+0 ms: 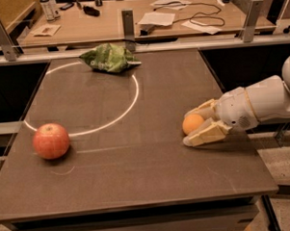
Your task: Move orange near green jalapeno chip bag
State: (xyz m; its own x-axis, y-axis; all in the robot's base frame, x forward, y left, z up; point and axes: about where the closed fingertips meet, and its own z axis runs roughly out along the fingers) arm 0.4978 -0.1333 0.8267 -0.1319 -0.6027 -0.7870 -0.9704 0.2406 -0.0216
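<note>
Tabletop (pixel 138 185) is being shared by bag (pixel 109 58), apple (pixel 50 141) and orange (pixel 192 123). Orange is being bracketed by gripper (pixel 190 127), fingers apart, at right side.

Lab or office workspace: beyond the gripper (pixel 187 130), low over the dark table (pixel 153 184), a wooden desk (pixel 107 27) carries papers (pixel 161 18) and cables (pixel 200 10).

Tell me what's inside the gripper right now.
The orange sits inside the gripper, down on the table near its right edge. The orange's right side is covered by the gripper, so whether it is actually gripped cannot be seen.
</note>
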